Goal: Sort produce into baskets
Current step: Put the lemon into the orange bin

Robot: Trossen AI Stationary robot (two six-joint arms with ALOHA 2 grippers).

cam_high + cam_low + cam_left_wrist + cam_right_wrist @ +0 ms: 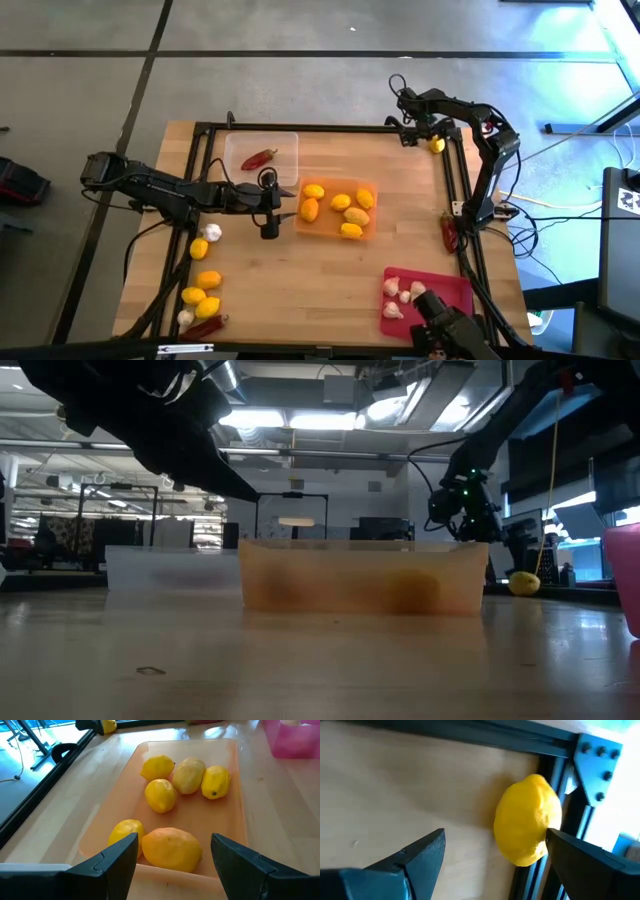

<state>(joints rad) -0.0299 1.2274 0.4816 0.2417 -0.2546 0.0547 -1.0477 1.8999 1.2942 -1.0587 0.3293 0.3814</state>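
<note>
Hands of both arms stand spread and hold nothing. Left hand hovers at the near-left edge of the orange tray, its fingers framing the nearest of the lemons inside; the tray holds six rounded yellow pieces in the high view, the same six showing in the left wrist view. Right hand sits at the far right corner of the bench, fingers wide on either side of a single lemon that lies against the black frame rail. Behind the left hand, the clear tray contains one red chili pepper. The red-pink tray at the near right carries several garlic bulbs. Along the left side of the bench lie loose lemons, two garlic bulbs and a chili pepper; another chili rests at the right rail.
</note>
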